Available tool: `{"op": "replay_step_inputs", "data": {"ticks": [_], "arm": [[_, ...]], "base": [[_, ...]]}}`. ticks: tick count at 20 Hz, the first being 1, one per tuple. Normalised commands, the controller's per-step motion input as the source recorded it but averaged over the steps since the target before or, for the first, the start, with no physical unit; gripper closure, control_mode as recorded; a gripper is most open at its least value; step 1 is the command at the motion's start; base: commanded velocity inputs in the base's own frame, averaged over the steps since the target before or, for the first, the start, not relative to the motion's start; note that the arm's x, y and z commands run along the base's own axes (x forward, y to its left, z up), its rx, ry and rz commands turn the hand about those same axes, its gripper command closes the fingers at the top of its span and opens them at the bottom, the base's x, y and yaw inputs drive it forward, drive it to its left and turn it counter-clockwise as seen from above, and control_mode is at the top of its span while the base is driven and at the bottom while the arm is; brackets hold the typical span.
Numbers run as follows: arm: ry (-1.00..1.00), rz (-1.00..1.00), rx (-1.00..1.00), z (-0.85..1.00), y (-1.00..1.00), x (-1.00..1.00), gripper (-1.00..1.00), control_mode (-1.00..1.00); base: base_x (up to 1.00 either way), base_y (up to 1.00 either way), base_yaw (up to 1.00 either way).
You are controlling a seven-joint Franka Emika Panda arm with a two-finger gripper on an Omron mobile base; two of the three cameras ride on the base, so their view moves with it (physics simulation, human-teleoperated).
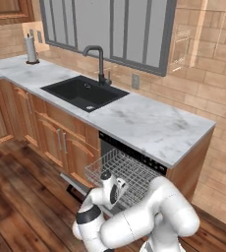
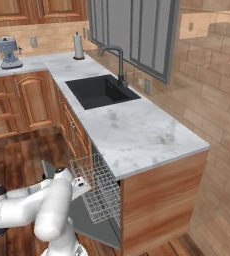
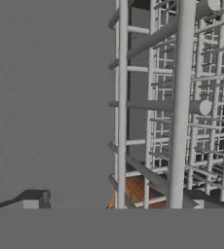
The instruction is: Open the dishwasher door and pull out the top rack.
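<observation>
The dishwasher door [image 2: 98,227] hangs fully open, folded down flat, its grey inner face [image 3: 46,97] showing in the hand view. The top rack [image 1: 129,170], a light-grey wire basket, sticks out of the dishwasher well past the counter edge and over the door; it also shows as the top rack [image 2: 98,187]. My gripper [image 1: 105,176] is at the rack's front edge. In the hand view my gripper [image 3: 118,202] is open, its fingertips [image 3: 35,198] wide apart, with the rack's front wires [image 3: 182,107] running between them, close to the right tip.
A marble counter [image 1: 149,123] with a black sink [image 1: 83,92] and faucet lies above the dishwasher. Brown wooden cabinet doors [image 1: 61,142] stand to its left. A paper towel roll [image 1: 31,49] and a coffee machine [image 2: 8,51] stand further along. Wooden floor surrounds the door.
</observation>
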Motion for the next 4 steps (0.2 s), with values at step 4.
{"op": "replay_step_inputs", "data": {"ticks": [4], "arm": [[0.19, 0.0, 0.07, -0.25, 0.28, -0.15, -1.0, -1.0]], "base": [[0.0, 0.0, 0.0]]}}
